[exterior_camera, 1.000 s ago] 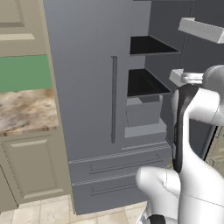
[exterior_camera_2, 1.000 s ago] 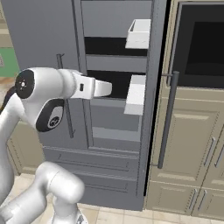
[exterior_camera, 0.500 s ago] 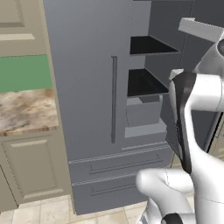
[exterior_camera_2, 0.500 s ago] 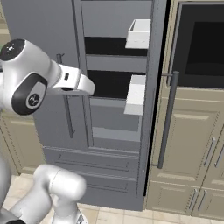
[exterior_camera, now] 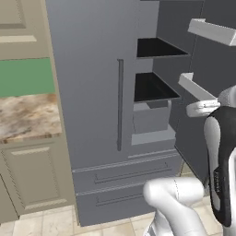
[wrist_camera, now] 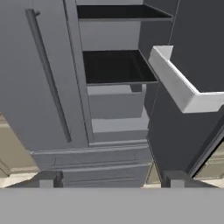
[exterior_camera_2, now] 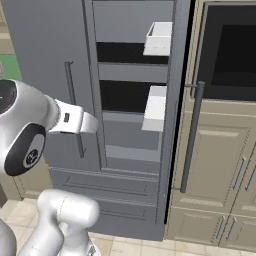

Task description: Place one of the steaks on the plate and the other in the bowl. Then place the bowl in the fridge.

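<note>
The tall grey fridge (exterior_camera: 92, 92) (exterior_camera_2: 45, 50) (wrist_camera: 26, 109) stands with its left door shut and its right door (exterior_camera: 203, 55) (wrist_camera: 192, 57) swung open. Inside are dark shelves (wrist_camera: 113, 65) and a grey drawer (wrist_camera: 116, 105); I see nothing standing on them. My gripper (wrist_camera: 112, 180) hangs in front of the open compartment, level with the lower shelf. It is open, its fingertips (wrist_camera: 50, 178) set wide apart with nothing between them. The steaks, the plate and the bowl are out of view.
White door bins (exterior_camera: 198, 87) (exterior_camera_2: 156, 107) (wrist_camera: 179, 83) jut from the open door on the right. A marble counter (exterior_camera: 27, 115) over beige cabinets (exterior_camera: 32, 175) lies left of the fridge. A dark built-in oven (exterior_camera_2: 230, 50) and beige cabinet doors (exterior_camera_2: 225, 165) stand to the right.
The arm has drawn back from the fridge opening toward the base and sunk lower. The gripper has gone from shut to open.
</note>
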